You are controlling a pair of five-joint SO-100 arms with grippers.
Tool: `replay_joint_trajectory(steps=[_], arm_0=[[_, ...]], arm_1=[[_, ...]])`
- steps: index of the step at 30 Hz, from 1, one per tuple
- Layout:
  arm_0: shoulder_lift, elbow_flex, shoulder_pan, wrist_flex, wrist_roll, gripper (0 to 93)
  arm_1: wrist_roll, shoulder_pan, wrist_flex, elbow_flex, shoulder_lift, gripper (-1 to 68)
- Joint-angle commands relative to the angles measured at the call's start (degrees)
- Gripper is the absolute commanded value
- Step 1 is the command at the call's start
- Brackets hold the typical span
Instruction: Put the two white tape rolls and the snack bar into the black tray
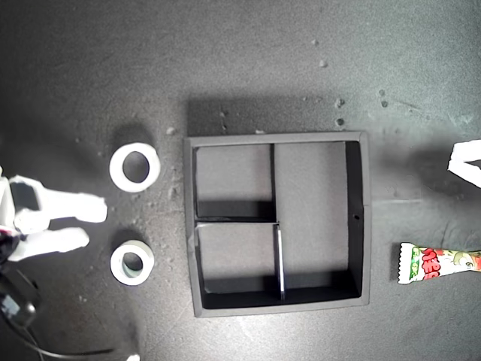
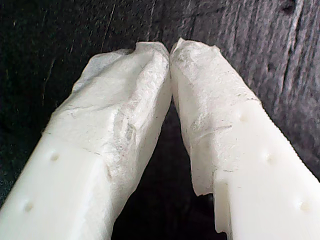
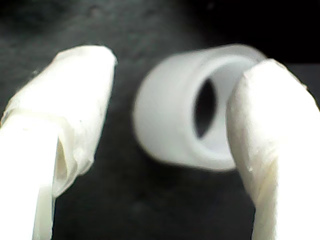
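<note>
The black tray (image 1: 278, 138) lies in the middle with nothing in its compartments. Two white tape rolls lie on the exterior view's left: a larger one (image 1: 134, 167) and a smaller, thicker one (image 1: 132, 262). Between them, slightly further left, my second gripper (image 1: 96, 226) is open. Its wrist view shows a white roll (image 3: 170, 115) just ahead of the open second gripper (image 3: 182, 62), partly behind one finger; which roll it is I cannot tell. The snack bar (image 1: 440, 265) lies at the exterior view's right edge. My first gripper (image 2: 170, 50) is shut on nothing; it shows above the bar (image 1: 464, 160).
The surface is dark grey felt with small crumbs (image 1: 340, 101) beyond the tray. A dark cable (image 1: 45, 347) runs by the second arm's base at the exterior view's lower left.
</note>
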State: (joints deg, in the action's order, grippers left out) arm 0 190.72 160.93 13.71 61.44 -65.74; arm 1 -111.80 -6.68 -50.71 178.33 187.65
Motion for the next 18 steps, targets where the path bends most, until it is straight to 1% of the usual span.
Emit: replay_joint_trajectory(steps=[1, 3, 5, 7, 14, 18], arm_0=[[-10.02, -9.67, -4.39, -2.02, 2.37, 19.6], [-23.20, -14.94, -4.48, -3.52, 2.99, 19.9], [-35.60, -20.04, -4.75, -3.52, 3.25, 20.1], [-44.12, -23.20, -5.01, -3.78, 3.87, 20.2], [-56.51, -26.28, -6.24, -6.86, 5.54, 20.3], [-63.37, -28.83, -6.33, -8.00, 6.50, 20.2]], arm_1=[[4.39, -1.41, 0.97, 0.62, 0.53, -0.4], [12.74, -2.72, 2.72, 0.62, 0.53, -0.4], [20.48, -2.46, 5.19, 0.62, 0.53, -0.4], [24.35, -1.23, 6.77, 0.62, 0.53, -0.3], [32.34, 5.80, 11.51, 0.62, 0.53, -0.3], [34.10, 9.14, 11.51, 0.62, 0.53, -0.3]])
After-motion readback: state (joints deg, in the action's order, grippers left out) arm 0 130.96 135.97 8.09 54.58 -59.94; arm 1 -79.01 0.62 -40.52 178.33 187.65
